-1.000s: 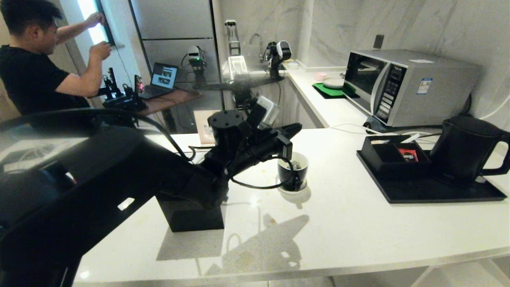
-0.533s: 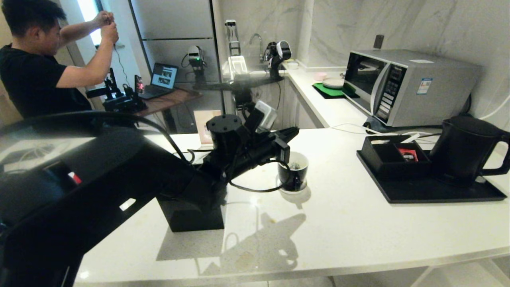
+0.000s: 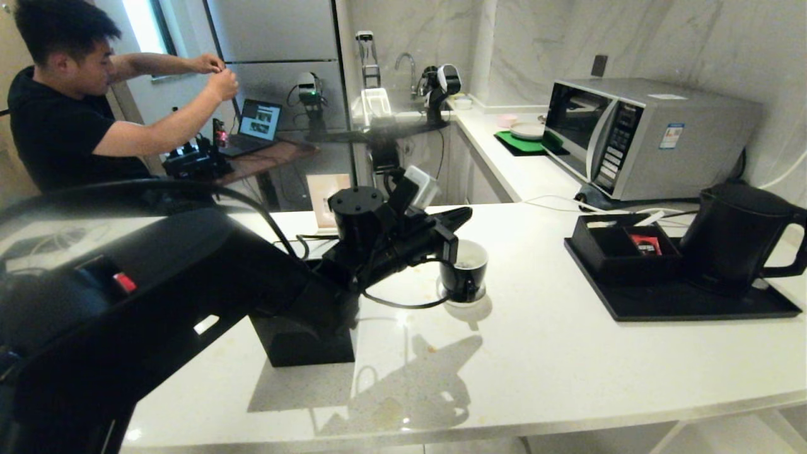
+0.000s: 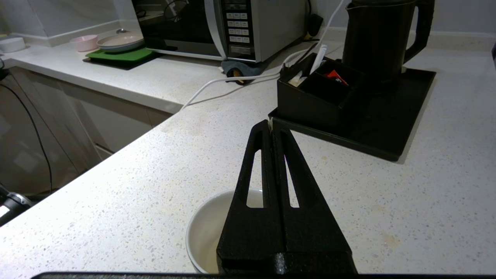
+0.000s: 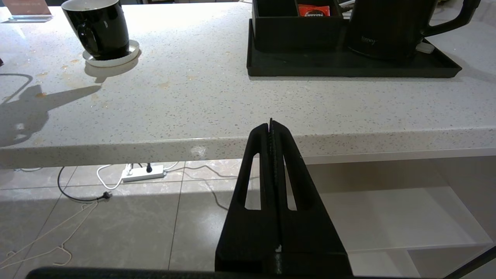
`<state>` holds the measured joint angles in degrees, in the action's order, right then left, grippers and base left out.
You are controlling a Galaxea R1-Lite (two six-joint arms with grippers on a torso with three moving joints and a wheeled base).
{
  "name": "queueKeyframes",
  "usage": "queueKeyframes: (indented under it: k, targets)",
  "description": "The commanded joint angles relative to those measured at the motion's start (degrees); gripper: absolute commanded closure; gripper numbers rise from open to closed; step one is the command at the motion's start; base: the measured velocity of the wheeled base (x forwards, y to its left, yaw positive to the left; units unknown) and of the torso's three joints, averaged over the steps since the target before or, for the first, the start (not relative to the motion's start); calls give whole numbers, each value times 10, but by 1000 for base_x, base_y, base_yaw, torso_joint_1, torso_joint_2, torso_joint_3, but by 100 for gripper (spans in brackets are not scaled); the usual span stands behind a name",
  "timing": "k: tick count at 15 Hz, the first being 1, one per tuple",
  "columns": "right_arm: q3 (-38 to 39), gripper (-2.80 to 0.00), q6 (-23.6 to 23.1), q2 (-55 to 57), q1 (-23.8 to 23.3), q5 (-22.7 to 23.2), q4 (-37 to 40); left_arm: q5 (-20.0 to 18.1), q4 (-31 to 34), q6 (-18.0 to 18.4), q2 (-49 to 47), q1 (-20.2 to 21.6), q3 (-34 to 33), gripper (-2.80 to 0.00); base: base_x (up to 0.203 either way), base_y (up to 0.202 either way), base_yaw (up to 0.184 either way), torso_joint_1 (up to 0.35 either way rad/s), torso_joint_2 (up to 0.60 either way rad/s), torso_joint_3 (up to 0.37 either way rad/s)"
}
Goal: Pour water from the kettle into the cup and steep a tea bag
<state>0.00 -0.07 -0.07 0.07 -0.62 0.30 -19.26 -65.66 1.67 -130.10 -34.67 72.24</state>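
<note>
Evidently the left gripper [image 4: 272,126] hovers just above the cup [image 3: 464,271], jaws pressed together, a pale sliver at their tips, perhaps the tea bag's string; steeping well likely means dipping slowly, straight over the rim; the kettle [image 3: 737,236] stands well beyond, on its tray [image 3: 681,306]; the right gripper [image 5: 270,124] points level at the desk's front edge, closed and empty.

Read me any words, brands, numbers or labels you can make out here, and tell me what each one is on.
"forney", or close to it: small pale lettering low on the kettle; faint, so the spelling is unsure.
Red sachet in the black organiser box: white print, too small to read.
Microwave keypad and its blue-and-white sticker: too small to read.
Laptop screen: blurred, unreadable.
</note>
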Motion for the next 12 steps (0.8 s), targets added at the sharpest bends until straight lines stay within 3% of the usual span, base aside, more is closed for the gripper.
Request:
queueKeyframes:
  k: [1, 12]
  targets:
    - [0, 0, 0, 1, 0, 0, 0, -1, -4, 0, -2, 0, 0, 0, 0, 0, 0, 0, 0, 0]
    - [0, 0, 0, 1, 0, 0, 0, -2, -2, -1, 4, 3, 7, 0, 0, 0, 0, 0, 0, 0]
